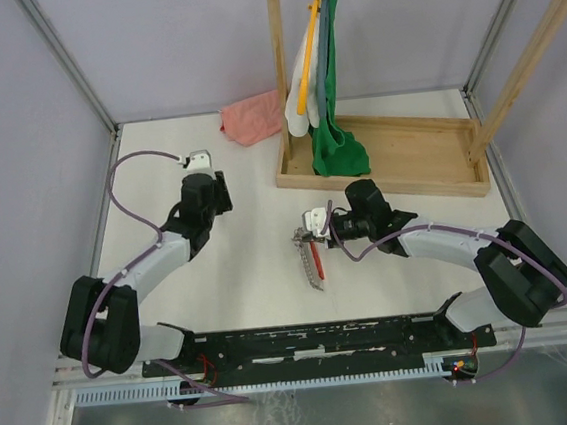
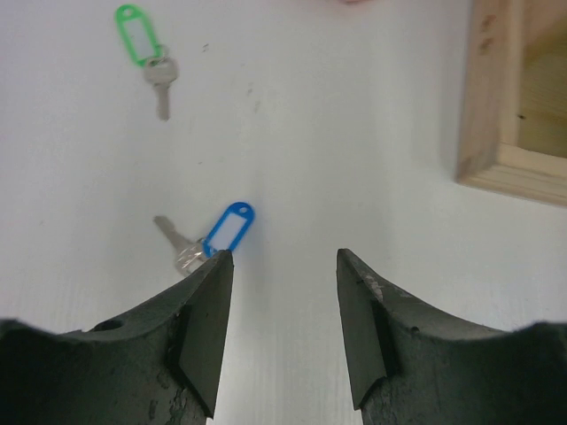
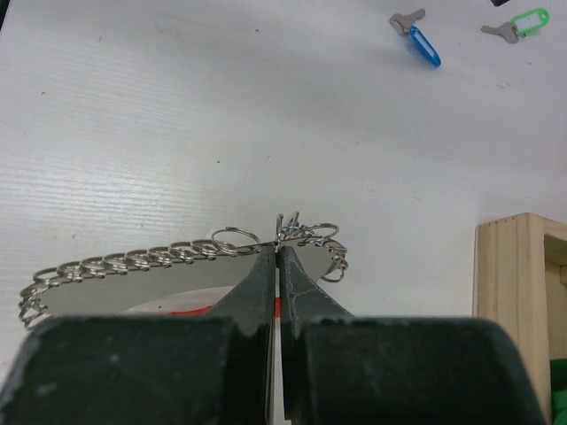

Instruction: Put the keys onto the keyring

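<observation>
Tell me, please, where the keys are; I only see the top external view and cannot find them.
Observer: Both lie on the table: the blue key just ahead of the left gripper, the green key farther off.
Operator: Is the left holding either?
Observer: No, its fingers stand open with nothing between them.
Operator: And the right?
Observer: The right gripper is shut on the keyring, pinching its rings.
</observation>
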You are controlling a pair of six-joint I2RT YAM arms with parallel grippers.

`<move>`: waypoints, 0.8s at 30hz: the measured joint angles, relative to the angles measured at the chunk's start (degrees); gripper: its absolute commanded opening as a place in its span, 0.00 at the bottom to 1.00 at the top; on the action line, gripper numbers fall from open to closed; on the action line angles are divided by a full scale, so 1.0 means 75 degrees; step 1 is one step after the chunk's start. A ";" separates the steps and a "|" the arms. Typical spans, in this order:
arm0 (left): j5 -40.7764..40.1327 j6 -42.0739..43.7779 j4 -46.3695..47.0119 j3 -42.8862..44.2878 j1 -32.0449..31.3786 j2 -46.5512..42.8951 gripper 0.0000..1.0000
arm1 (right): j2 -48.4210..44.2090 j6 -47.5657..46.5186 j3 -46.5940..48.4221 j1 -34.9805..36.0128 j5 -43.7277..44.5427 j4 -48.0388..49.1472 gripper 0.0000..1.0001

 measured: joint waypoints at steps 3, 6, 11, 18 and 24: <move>-0.0172 -0.0289 -0.0580 0.0452 0.0548 0.0519 0.56 | 0.0093 0.0015 -0.0009 0.0000 -0.0050 0.0122 0.01; -0.0245 -0.0487 -0.1084 0.0927 0.0988 0.1157 0.55 | 0.0125 0.0017 -0.0023 0.0000 -0.0058 0.0149 0.01; -0.0245 -0.0574 -0.1848 0.1690 0.1276 0.2253 0.54 | 0.0128 0.0017 -0.0038 0.0000 -0.0058 0.0207 0.01; 0.0090 -0.0647 -0.2436 0.1964 0.1408 0.3005 0.51 | 0.0192 0.0012 -0.0067 0.0000 -0.0055 0.0265 0.01; 0.0318 -0.0673 -0.2556 0.2238 0.1419 0.3378 0.45 | 0.0192 0.0012 -0.0099 0.0000 -0.0055 0.0268 0.01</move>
